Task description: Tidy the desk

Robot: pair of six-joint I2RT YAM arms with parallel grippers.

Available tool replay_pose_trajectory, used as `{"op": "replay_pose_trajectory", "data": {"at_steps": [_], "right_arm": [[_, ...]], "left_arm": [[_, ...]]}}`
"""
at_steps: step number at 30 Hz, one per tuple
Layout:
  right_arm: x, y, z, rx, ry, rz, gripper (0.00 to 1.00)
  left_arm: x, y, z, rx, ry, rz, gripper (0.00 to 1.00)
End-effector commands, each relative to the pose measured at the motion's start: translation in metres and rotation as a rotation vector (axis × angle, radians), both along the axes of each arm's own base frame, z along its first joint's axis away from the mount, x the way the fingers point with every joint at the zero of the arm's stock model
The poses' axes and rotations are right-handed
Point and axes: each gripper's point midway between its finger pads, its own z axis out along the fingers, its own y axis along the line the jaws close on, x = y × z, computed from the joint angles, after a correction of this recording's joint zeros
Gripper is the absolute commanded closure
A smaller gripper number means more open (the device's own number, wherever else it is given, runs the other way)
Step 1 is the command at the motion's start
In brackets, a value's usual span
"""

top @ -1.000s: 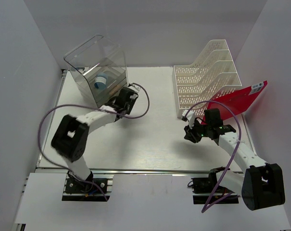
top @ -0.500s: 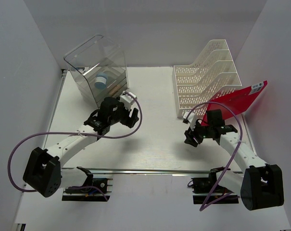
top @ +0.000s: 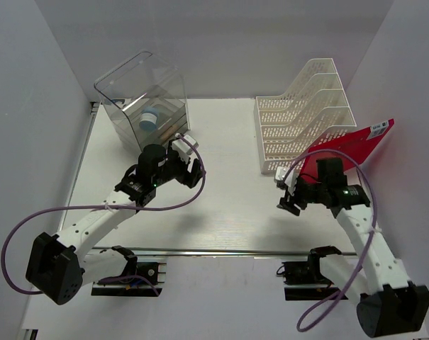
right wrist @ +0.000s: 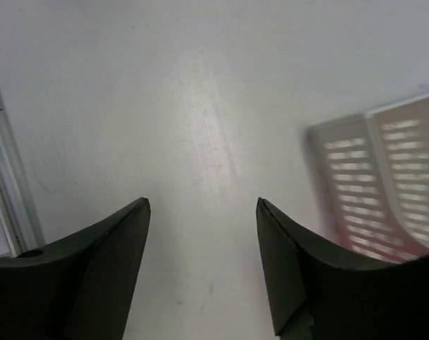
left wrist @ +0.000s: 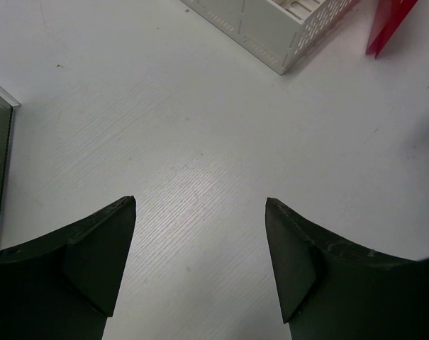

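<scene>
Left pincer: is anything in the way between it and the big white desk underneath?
No, nothing visible. The left pincer is open, and only the bare, flat white desk shows in the gap below it.

Plain white panels close the scene on three sides: a left wall (top: 30, 106), a far wall (top: 221, 42) and a right wall (top: 413, 85), meeting at straight corners. The desk (top: 228, 142), flat and white, fills the space between them, with a silver rail (top: 221, 251) along its near edge. The light is even and soft, casting only faint shadows.
</scene>
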Motion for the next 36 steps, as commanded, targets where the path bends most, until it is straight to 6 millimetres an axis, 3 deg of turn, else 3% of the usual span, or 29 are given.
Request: {"op": "replay_pose_trajectory", "data": {"at_steps": [1, 2, 4, 8, 9, 11, 12, 13, 15, 17, 23, 25, 29, 36], "right_arm": [[0.012, -0.017, 0.054, -0.088, -0.205, -0.024, 0.33], [0.017, -0.021, 0.080, -0.096, -0.251, -0.045, 0.27], [0.023, -0.029, 0.104, -0.128, -0.302, -0.084, 0.18], [0.035, -0.038, 0.159, -0.148, -0.437, -0.128, 0.14], [0.040, -0.044, 0.183, -0.164, -0.505, -0.161, 0.13], [0.050, -0.054, 0.202, -0.211, -0.566, -0.198, 0.11], [0.059, -0.069, 0.218, -0.285, -0.641, -0.246, 0.11], [0.067, -0.077, 0.222, -0.334, -0.663, -0.264, 0.11], [0.076, -0.102, 0.225, -0.497, -0.703, -0.290, 0.11], [0.079, -0.112, 0.217, -0.589, -0.690, -0.254, 0.11], [0.079, -0.104, 0.197, -0.693, -0.689, 0.032, 0.11], [0.083, -0.105, 0.181, -0.736, -0.628, 0.131, 0.12], [0.096, -0.104, 0.174, -0.745, -0.590, 0.205, 0.14], [0.106, -0.113, 0.144, -0.778, -0.467, 0.283, 0.14]], "left_arm": [[-0.003, -0.001, 0.003, -0.009, -0.018, -0.012, 0.17], [-0.003, 0.000, 0.003, -0.009, -0.018, -0.010, 0.17], [-0.003, 0.001, 0.001, -0.002, -0.021, -0.003, 0.17], [-0.004, 0.004, -0.001, 0.002, -0.026, 0.001, 0.16], [-0.005, 0.004, -0.003, 0.004, -0.023, 0.001, 0.16], [-0.006, 0.005, -0.002, 0.005, -0.028, 0.002, 0.16], [-0.006, 0.005, -0.002, 0.004, -0.028, 0.000, 0.16], [-0.005, 0.005, -0.001, 0.004, -0.029, 0.003, 0.16], [-0.005, 0.005, 0.000, 0.005, -0.034, 0.002, 0.16], [-0.005, 0.005, 0.003, 0.000, -0.040, 0.004, 0.16], [-0.006, 0.007, 0.011, -0.013, -0.057, 0.013, 0.16], [-0.007, 0.008, 0.009, -0.013, -0.053, 0.014, 0.16], [-0.009, 0.006, 0.007, -0.016, -0.045, 0.003, 0.16], [-0.007, 0.005, 0.007, -0.017, -0.040, 0.003, 0.16]]}}
